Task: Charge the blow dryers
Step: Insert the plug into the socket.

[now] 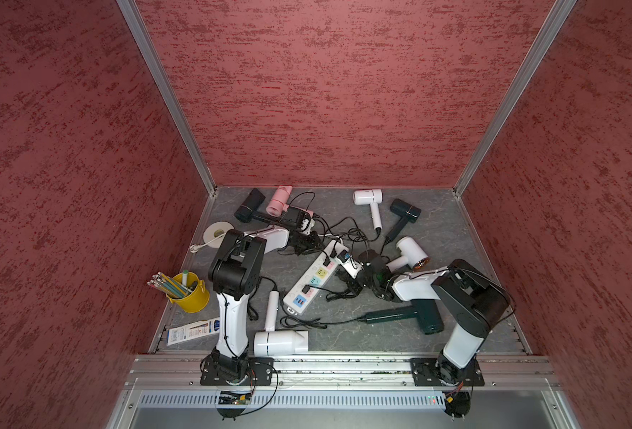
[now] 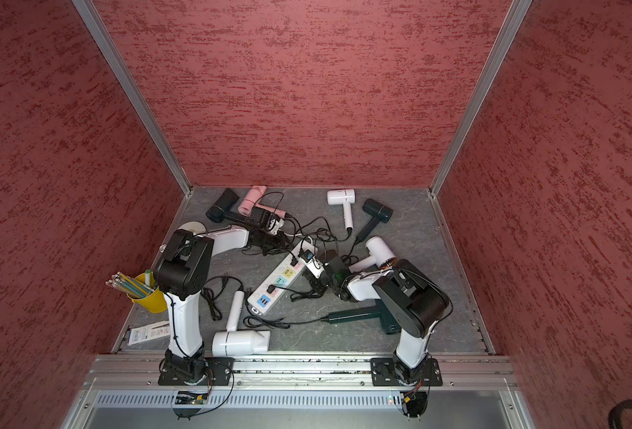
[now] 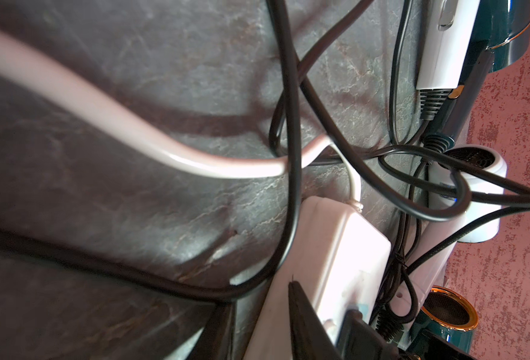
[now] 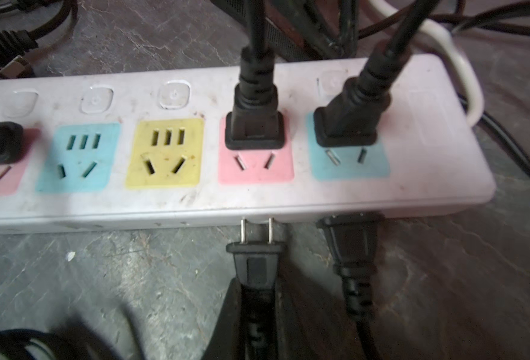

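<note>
In both top views the blow dryers [image 1: 413, 252] are seen scattered over a grey stone-patterned tabletop [image 1: 362, 341] walled in by red textured panels [image 1: 344, 93], from a white dryer [image 1: 281, 341] at 6 o'clock round to a pink dryer [image 1: 279, 202] at 11. The power strip [image 1: 309, 286] is laid across the centre from 7 towards 1, with the left gripper [image 1: 309, 243] near its far end and the right gripper [image 1: 349, 284] at its 3 o'clock flank. Little free room is offered: black cords [image 1: 344, 226] are tangled over the middle and a yellow pencil cup [image 1: 190, 297] is stood at 9. In the left wrist view the strip's white cable [image 3: 133, 134] and looped cords are shown; those jaws are partly apart and gripping nothing. In the right wrist view the right jaws are seen clamped on a black plug [image 4: 254, 261], its prongs touching the strip's side wall level with the occupied pink socket [image 4: 256, 149], while a yellow socket [image 4: 164, 152] and a teal socket [image 4: 78, 156] are unoccupied. The dryers are judged rigid, smooth-shelled and bulky, their cords limp; the stiff moulded plug body is judged the best hold.
</note>
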`<action>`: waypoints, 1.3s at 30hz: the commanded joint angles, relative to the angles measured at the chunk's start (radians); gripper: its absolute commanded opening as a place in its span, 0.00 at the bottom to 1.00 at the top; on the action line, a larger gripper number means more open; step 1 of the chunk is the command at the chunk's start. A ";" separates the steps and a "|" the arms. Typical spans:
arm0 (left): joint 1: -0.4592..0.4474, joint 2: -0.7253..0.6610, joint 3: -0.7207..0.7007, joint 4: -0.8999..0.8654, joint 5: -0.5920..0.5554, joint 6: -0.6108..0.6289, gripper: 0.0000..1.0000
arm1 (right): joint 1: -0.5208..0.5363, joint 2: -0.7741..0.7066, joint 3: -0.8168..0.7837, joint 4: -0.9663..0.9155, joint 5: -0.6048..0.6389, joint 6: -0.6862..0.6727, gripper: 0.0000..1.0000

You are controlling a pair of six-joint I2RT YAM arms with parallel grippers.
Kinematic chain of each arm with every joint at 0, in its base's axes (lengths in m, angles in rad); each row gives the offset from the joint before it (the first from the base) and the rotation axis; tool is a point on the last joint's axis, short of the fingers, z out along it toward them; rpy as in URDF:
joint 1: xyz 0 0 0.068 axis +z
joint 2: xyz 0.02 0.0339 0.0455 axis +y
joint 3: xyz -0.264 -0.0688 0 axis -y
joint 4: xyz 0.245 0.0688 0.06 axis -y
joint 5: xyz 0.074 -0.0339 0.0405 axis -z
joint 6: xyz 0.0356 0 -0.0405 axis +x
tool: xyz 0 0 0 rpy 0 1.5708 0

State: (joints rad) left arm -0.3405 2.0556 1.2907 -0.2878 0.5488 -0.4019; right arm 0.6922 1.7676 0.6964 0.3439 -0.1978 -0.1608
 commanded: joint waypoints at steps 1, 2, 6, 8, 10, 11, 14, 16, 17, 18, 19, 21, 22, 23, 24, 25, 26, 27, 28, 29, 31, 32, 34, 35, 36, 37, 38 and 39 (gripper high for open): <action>-0.045 0.038 -0.006 -0.051 0.058 0.028 0.31 | 0.010 0.027 0.053 -0.013 0.024 0.014 0.00; -0.045 0.038 -0.005 -0.051 0.058 0.029 0.31 | 0.010 0.028 0.063 -0.020 0.027 0.012 0.00; -0.048 0.040 -0.011 -0.051 0.058 0.028 0.30 | 0.010 0.033 0.090 -0.025 0.029 0.019 0.00; -0.049 0.040 -0.014 -0.051 0.060 0.027 0.30 | 0.011 0.035 0.096 -0.016 0.026 0.024 0.00; -0.052 0.038 -0.020 -0.047 0.059 0.027 0.30 | 0.011 0.040 0.106 -0.010 0.023 0.029 0.00; -0.053 0.035 -0.024 -0.045 0.059 0.028 0.30 | 0.010 0.041 0.110 -0.008 0.024 0.032 0.00; -0.055 0.034 -0.030 -0.044 0.061 0.025 0.30 | 0.010 0.037 0.124 -0.008 0.035 0.037 0.00; -0.055 0.033 -0.037 -0.043 0.062 0.024 0.29 | 0.010 0.034 0.134 -0.008 0.033 0.041 0.00; -0.055 0.030 -0.042 -0.040 0.062 0.023 0.29 | 0.011 0.035 0.139 -0.009 0.034 0.045 0.00; -0.056 0.027 -0.049 -0.037 0.064 0.023 0.29 | 0.010 0.035 0.144 -0.008 0.032 0.049 0.00; -0.056 0.023 -0.054 -0.036 0.064 0.023 0.29 | 0.010 0.038 0.147 -0.008 0.030 0.050 0.00; -0.055 0.017 -0.063 -0.033 0.064 0.023 0.29 | 0.011 0.048 0.152 -0.003 0.030 0.058 0.00; -0.056 0.015 -0.066 -0.033 0.063 0.022 0.29 | 0.010 0.053 0.155 -0.003 0.031 0.062 0.00; -0.056 0.013 -0.068 -0.031 0.063 0.023 0.29 | 0.011 0.059 0.155 -0.002 0.032 0.066 0.00; -0.057 0.013 -0.070 -0.030 0.063 0.020 0.29 | 0.011 0.063 0.156 0.002 0.034 0.073 0.00; -0.057 0.013 -0.070 -0.031 0.066 0.021 0.29 | 0.011 0.064 0.156 0.004 0.035 0.076 0.00; -0.058 0.013 -0.070 -0.031 0.066 0.020 0.29 | 0.010 0.063 0.157 0.006 0.037 0.081 0.00; -0.061 0.011 -0.071 -0.030 0.066 0.019 0.28 | 0.010 0.059 0.157 0.007 0.043 0.084 0.00; -0.063 0.010 -0.070 -0.030 0.065 0.019 0.28 | 0.011 0.054 0.155 0.007 0.049 0.088 0.00; -0.064 0.008 -0.073 -0.029 0.064 0.018 0.28 | 0.011 0.047 0.155 0.007 0.056 0.093 0.00; -0.068 0.005 -0.076 -0.030 0.064 0.018 0.28 | 0.010 0.032 0.155 0.006 0.077 0.106 0.00; -0.069 0.003 -0.077 -0.031 0.064 0.018 0.28 | 0.010 0.028 0.159 0.002 0.093 0.117 0.00; -0.070 -0.001 -0.081 -0.029 0.065 0.017 0.28 | 0.010 0.024 0.168 -0.001 0.116 0.136 0.00; -0.071 -0.003 -0.083 -0.028 0.064 0.016 0.28 | 0.010 0.025 0.172 0.002 0.120 0.144 0.00; -0.073 -0.004 -0.085 -0.027 0.065 0.016 0.28 | 0.011 0.025 0.175 0.009 0.118 0.149 0.00; -0.072 -0.006 -0.086 -0.027 0.064 0.017 0.28 | 0.011 0.024 0.174 0.018 0.114 0.154 0.00; -0.074 -0.007 -0.089 -0.028 0.062 0.016 0.28 | 0.011 0.022 0.176 0.024 0.115 0.164 0.00; -0.074 -0.008 -0.090 -0.028 0.063 0.016 0.28 | 0.012 0.019 0.179 0.023 0.118 0.170 0.00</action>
State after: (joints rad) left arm -0.3462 2.0453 1.2446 -0.1993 0.5282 -0.4026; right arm 0.7006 1.7985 0.8070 0.2302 -0.1516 -0.0463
